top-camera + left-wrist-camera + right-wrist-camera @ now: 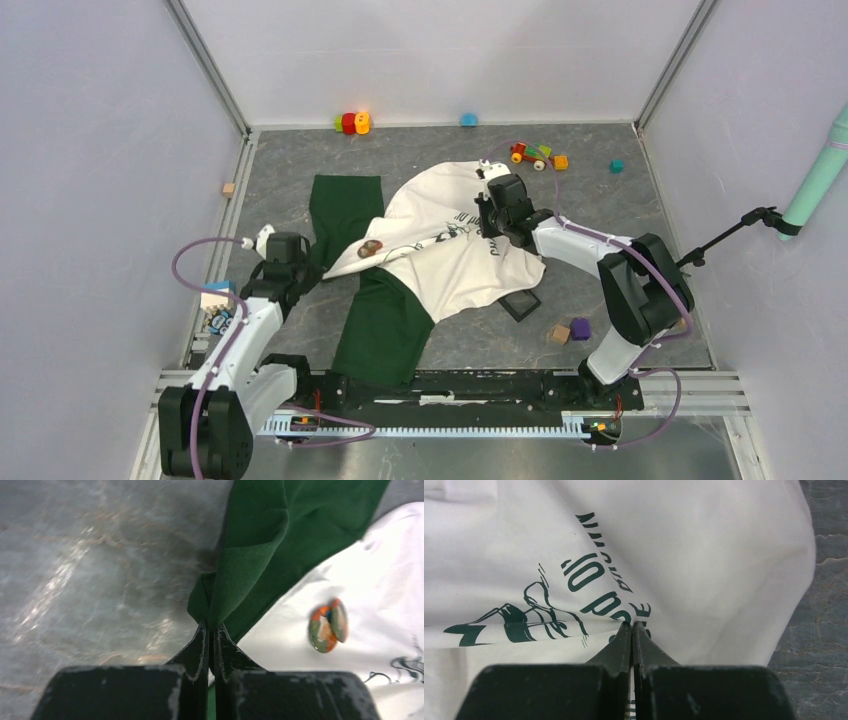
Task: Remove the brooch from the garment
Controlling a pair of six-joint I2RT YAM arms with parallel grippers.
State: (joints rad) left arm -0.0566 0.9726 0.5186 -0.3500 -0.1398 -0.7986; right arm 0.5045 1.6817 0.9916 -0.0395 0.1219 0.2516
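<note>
2 robot arms work a shirt (pixel 440 262) spread across the grey marbled worktop (pixel 640 200), half dark green and half cream. The left tool (pixel 210 628) is clamped shut on a raised fold of the green cloth, its jaws pressed together with the fabric rising from the tips. The right tool (pixel 631 625) is closed on a pinch of the cream cloth right at the dark green printed lettering, beside a drawn logo, with creases running out from its tips. The brooch (pixel 328 625), an oval mottled orange and brown, sits on the cream half near the edge of the green, to the right of the left tool and apart from it. A purple block (pixel 580 328) and a tan cube (pixel 558 334) lie just off the shirt's near right hem.
</note>
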